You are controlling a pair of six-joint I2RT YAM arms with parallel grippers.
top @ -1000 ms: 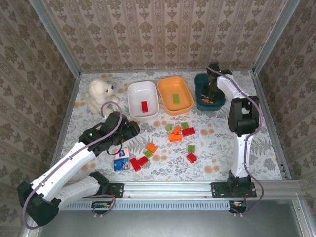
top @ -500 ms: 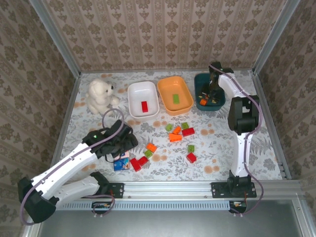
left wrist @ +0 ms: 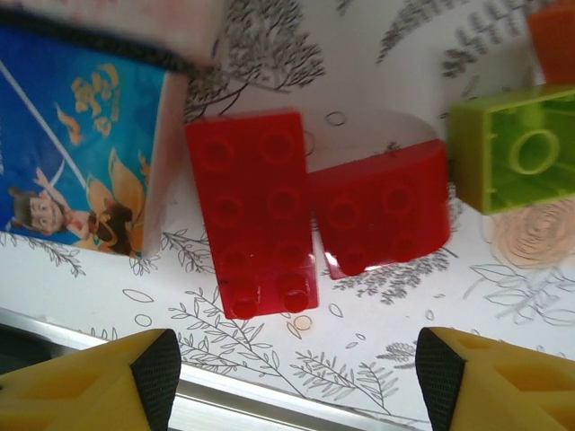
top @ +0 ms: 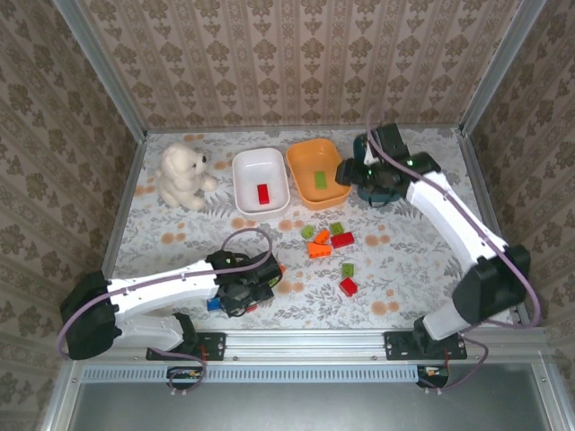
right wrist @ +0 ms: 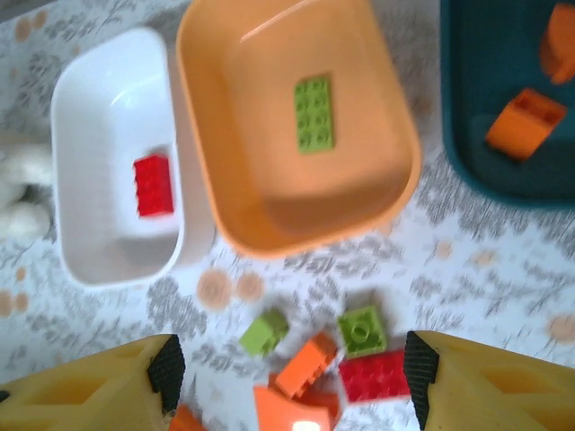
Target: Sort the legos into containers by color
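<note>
Taking the orange bin (top: 317, 173) as my anchor: the right gripper (right wrist: 292, 368) hangs just off its right side, jaws spread wide and holding nothing. Its wrist cam gets one green lego (right wrist: 314, 113) in that bin, a red lego (right wrist: 153, 186) in the white bin (right wrist: 99, 135) to the left, and orange legos (right wrist: 526, 121) in the teal bin (right wrist: 476, 54) to the right, which the arm mostly covers from overhead. The left gripper (left wrist: 296, 377) is well nearer the rail than the orange bin, also released. It's over a red pair (left wrist: 256, 211) touching side by side next to a printed card (left wrist: 76, 153). From the top the arm hides most of that.
</note>
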